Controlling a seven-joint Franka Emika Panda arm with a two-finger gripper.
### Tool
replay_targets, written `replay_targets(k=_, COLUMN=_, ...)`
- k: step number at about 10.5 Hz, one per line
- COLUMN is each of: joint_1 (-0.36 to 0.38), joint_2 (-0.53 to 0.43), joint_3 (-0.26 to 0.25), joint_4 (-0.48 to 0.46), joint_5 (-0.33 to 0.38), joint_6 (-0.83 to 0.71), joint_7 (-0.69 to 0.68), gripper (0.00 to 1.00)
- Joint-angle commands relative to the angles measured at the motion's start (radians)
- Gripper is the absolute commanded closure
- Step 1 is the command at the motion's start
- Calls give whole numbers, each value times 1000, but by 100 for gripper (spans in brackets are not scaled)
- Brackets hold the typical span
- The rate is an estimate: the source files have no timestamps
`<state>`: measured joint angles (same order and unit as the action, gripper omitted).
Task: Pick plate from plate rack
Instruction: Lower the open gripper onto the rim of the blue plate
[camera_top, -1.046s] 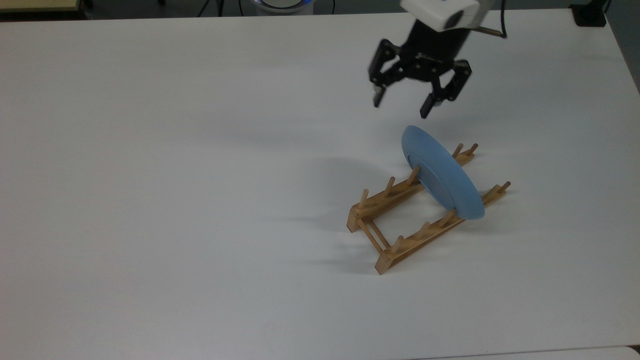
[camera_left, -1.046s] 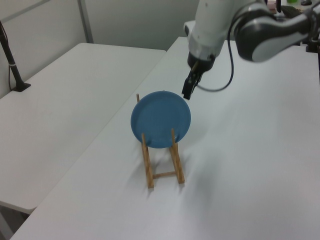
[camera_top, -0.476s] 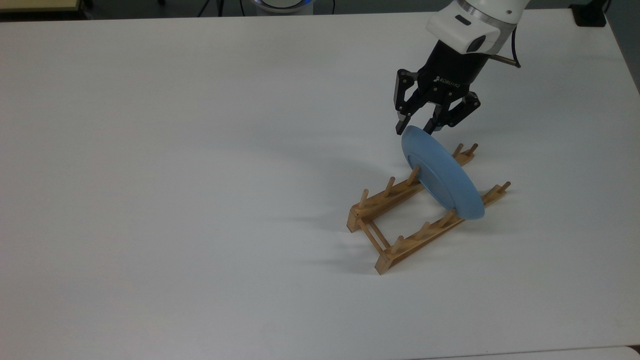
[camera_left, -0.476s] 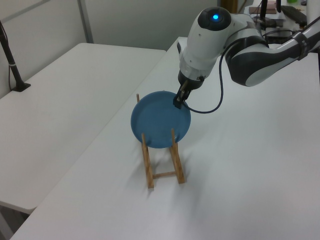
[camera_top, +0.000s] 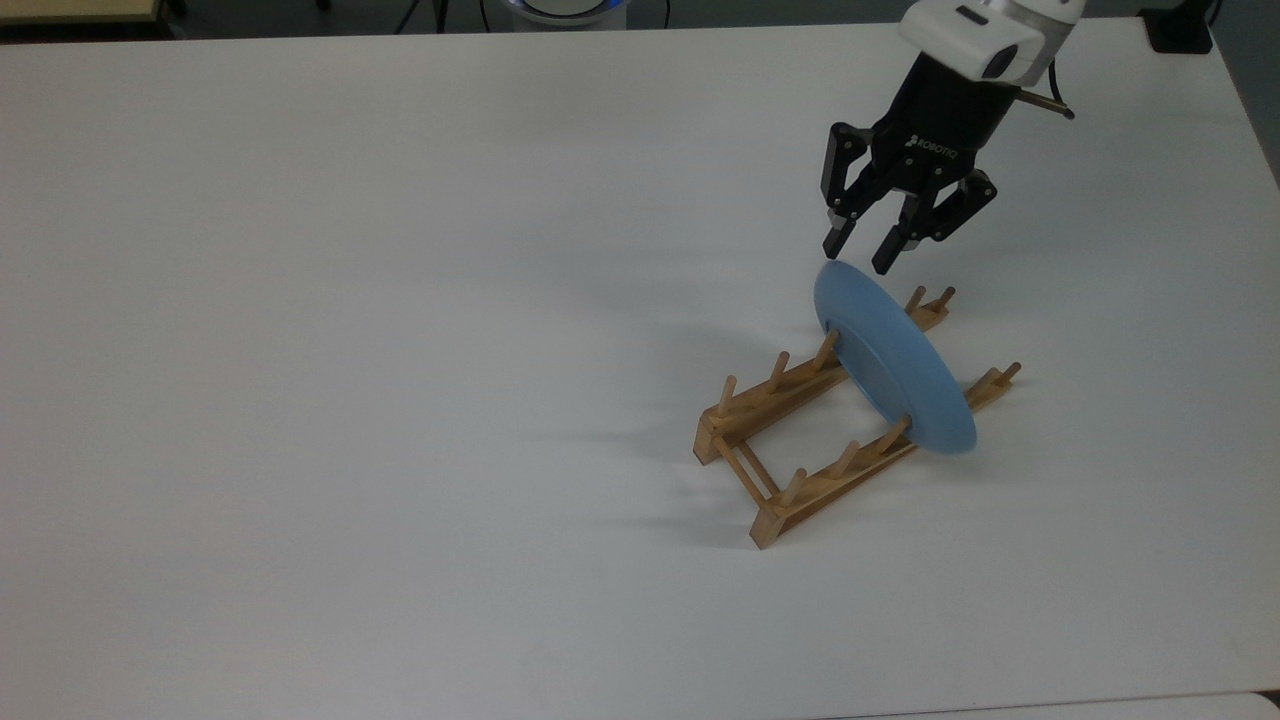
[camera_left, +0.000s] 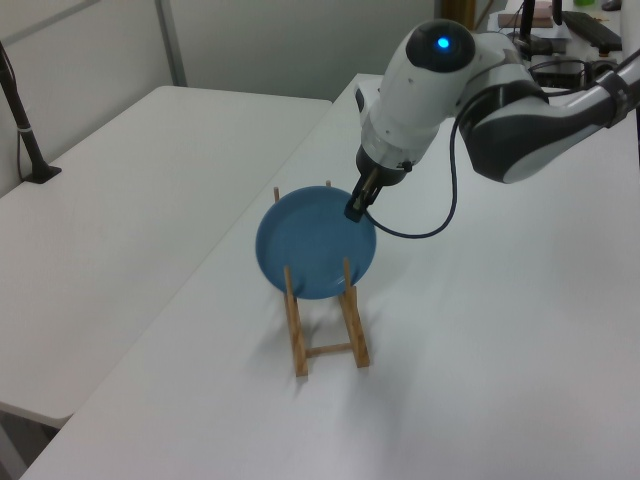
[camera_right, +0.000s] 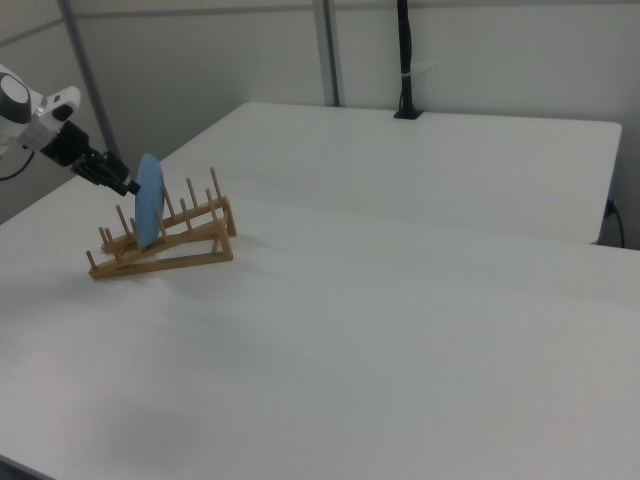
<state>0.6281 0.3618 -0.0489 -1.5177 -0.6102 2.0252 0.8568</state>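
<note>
Since half a second ago my wrist has drifted toward the top view's right and lifted a little, and the plate (camera_top: 893, 368) has tipped slightly; a second ago I was higher and further toward the top view's left.

Largest first: the white table (camera_top: 350, 350) spreads beneath me, bare except for the task's things. Below and in front of me on it sits the plate rack (camera_top: 800, 420), two wooden rails with upright pegs, running away from me toward the top view's lower left. The plate stands on edge in the rack between pegs near the end closest to me, leaning, its disc set across the rails. In the left view its blue face (camera_left: 315, 240) looks toward the camera and I hang at its upper right edge.

My gripper (camera_top: 860, 250) is spread, one finger on each side of a gap, and the fingertips (camera_top: 834, 243) hover beside the plate, just below the top of its rim, one meeting it in the top view. In the right view I sit just beside the rim's top (camera_right: 148, 165), on the right view's left.

What matters next, I judge, is that the rim lies beside my fingertips and its edge line runs between my fingers, so a short move toward it should straddle it. If I come in off-line, a fingertip could push the plate over.
</note>
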Motion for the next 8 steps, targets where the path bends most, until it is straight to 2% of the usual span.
replay_targets(k=1, joint_1=10, joint_2=2, joint_3=-11, joint_4=4, joint_5=-69, joint_6=-5, joint_7=68, gripper=54)
replay_targets(k=6, joint_1=4, joint_2=3, joint_3=-16, joint_4=2, joint_5=-72, joint_6=-5, joint_7=65, gripper=55)
replay_targets(k=8, joint_1=2, joint_2=8, joint_3=-17, joint_4=2, joint_5=-75, joint_6=0, joint_7=65, gripper=64)
